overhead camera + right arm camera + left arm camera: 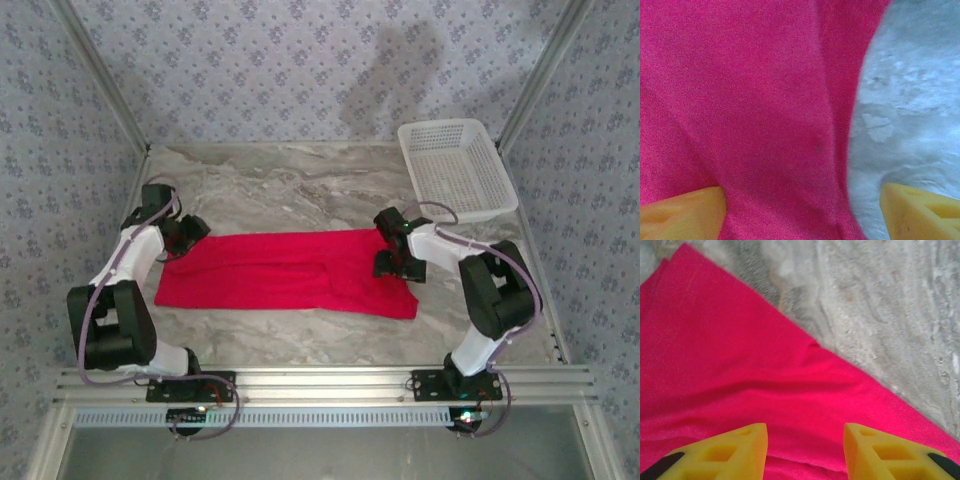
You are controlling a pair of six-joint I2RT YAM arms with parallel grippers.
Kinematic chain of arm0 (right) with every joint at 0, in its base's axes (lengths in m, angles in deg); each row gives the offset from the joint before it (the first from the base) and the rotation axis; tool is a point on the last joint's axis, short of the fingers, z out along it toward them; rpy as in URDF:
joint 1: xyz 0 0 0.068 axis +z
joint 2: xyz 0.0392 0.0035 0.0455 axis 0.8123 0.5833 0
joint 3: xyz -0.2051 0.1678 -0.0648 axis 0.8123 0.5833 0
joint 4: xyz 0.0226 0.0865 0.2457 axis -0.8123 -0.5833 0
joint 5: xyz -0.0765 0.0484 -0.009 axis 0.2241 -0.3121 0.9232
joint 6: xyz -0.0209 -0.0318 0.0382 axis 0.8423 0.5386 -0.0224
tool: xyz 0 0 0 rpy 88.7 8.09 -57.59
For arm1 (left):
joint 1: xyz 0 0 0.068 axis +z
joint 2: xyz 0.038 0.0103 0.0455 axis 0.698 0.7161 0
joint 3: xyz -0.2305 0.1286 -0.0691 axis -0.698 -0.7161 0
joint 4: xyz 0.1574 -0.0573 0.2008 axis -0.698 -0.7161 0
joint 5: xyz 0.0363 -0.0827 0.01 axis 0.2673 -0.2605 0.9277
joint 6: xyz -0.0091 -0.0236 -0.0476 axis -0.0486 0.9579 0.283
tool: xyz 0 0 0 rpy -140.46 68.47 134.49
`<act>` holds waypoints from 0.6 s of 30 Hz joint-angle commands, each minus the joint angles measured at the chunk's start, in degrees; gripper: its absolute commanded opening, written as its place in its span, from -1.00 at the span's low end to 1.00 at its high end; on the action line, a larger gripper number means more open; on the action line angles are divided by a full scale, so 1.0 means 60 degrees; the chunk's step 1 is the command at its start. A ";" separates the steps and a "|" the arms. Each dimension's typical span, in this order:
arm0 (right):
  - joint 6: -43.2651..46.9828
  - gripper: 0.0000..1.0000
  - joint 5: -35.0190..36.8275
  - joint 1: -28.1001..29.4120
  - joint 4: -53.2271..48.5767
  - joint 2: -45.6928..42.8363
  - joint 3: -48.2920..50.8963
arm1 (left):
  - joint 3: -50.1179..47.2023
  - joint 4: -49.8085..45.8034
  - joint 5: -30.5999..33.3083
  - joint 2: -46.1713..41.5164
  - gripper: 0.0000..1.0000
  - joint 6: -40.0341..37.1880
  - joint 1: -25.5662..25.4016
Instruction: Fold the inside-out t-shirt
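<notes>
The inside-out t-shirt (pixel 285 272) lies flat on the marble table as a long red band running left to right. My left gripper (pixel 190 235) hovers over its left end. In the left wrist view the yellow fingers of the left gripper (pixel 805 450) stand apart above the red cloth (pixel 740 365), holding nothing. My right gripper (pixel 388 250) is over the shirt's right end. In the right wrist view the right gripper (pixel 802 210) is wide open, one finger over the cloth (pixel 740 100) and the other over bare table beyond the shirt's edge.
A white lattice basket (pixel 457 165) stands at the back right corner. The grey marble table (pixel 300 185) is bounded by patterned walls at the back and sides. An aluminium rail runs along the near edge by the arm bases.
</notes>
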 commanded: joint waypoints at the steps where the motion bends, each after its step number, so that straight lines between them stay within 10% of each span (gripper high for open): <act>1: 0.0112 0.49 -0.0155 0.0002 0.0139 0.0626 0.0237 | -0.0157 -0.0170 -0.0257 -0.0466 -0.13 0.0077 0.0200; 10: 0.0181 -0.88 -0.0332 -0.0136 0.0233 0.0234 0.0525 | -0.0347 0.0250 -0.0589 -0.0293 -0.14 0.0327 0.0225; 18: -0.0008 -1.00 0.0291 -0.0842 -0.0712 -0.2387 0.0942 | -0.0565 0.1458 -0.0799 0.1087 -0.15 0.0721 -0.0510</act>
